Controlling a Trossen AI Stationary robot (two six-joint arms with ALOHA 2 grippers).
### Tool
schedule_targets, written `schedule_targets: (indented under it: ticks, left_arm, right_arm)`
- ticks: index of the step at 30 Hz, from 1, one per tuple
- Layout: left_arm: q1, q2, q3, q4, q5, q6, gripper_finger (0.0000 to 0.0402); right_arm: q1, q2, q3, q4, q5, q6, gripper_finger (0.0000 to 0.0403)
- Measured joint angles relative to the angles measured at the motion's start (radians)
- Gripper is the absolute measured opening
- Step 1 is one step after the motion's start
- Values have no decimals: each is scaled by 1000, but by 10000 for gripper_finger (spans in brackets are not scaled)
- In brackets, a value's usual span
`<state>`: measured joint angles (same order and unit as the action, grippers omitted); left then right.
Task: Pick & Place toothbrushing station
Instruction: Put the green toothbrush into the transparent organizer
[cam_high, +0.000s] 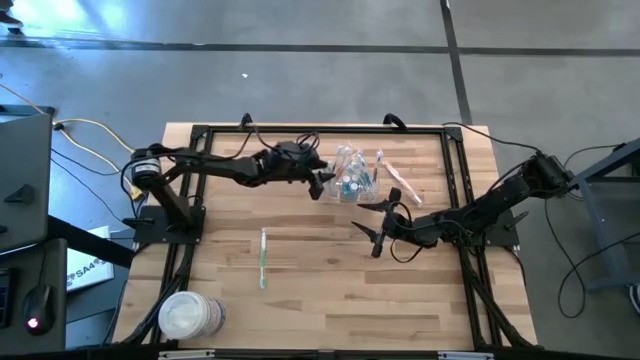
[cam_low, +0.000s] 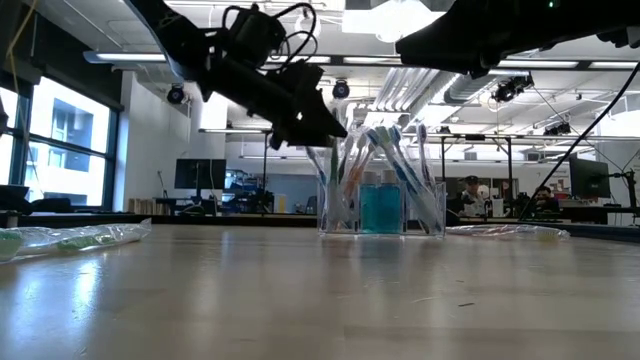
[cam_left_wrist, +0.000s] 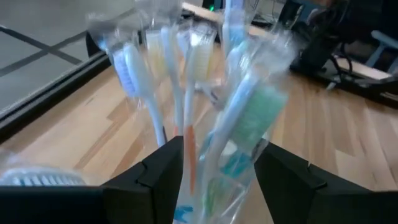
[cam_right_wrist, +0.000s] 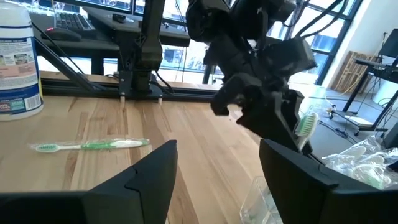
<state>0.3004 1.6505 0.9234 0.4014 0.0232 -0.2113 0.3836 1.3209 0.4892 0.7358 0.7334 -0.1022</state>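
A small clear cup (cam_high: 352, 182) stands upright on the table's far middle and holds several wrapped toothbrushes (cam_low: 385, 160) and small bottles of blue liquid (cam_low: 381, 205). My left gripper (cam_high: 322, 184) is open at the cup's left side, above its rim. Its fingers (cam_left_wrist: 163, 171) stand on either side of the brushes' upper parts (cam_left_wrist: 205, 93). My right gripper (cam_high: 372, 232) is open and empty, above the table to the near right of the cup. A green wrapped toothbrush (cam_high: 263, 258) lies flat on the table's near left. A pink wrapped one (cam_high: 400, 186) lies right of the cup. My left gripper has the wrapped brushes between its open fingers, coming at them slanting down from the table's left. A green-wrapped brush (cam_left_wrist: 258, 127) lies close to one finger; whether the fingers touch any brush I cannot tell.
A white round canister (cam_high: 190, 315) stands at the near left corner and shows labelled in the right wrist view (cam_right_wrist: 15, 59). A black frame (cam_high: 200, 130) runs around the table. There is bare wood in the near middle (cam_high: 330, 300).
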Motion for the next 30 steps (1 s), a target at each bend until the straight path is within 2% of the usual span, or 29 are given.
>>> schedule_targets:
  ticks: [11, 15, 18, 24, 27, 30]
  left_arm:
    - [0, -79, 0, -19, -41, 64, 190]
    - [0, -128, 0, -67, -42, 113, 190]
    - [-7, -174, -1, -137, -46, 138, 190]
    - [-48, -290, -1, -285, -58, 190, 190]
    - [-85, -344, -1, -364, -82, 216, 190]
    - [-128, -390, -1, -455, -92, 216, 190]
  right_arm:
    - [0, 0, 0, 0, 0, -8, 222]
    - [3, 0, 0, 0, 26, -57, 222]
    - [23, 0, 0, 1, 139, -58, 222]
    - [85, 0, 0, 0, 450, -79, 222]
    - [113, -14, 0, -6, 529, -102, 222]
    - [133, -37, 1, 0, 546, -104, 222]
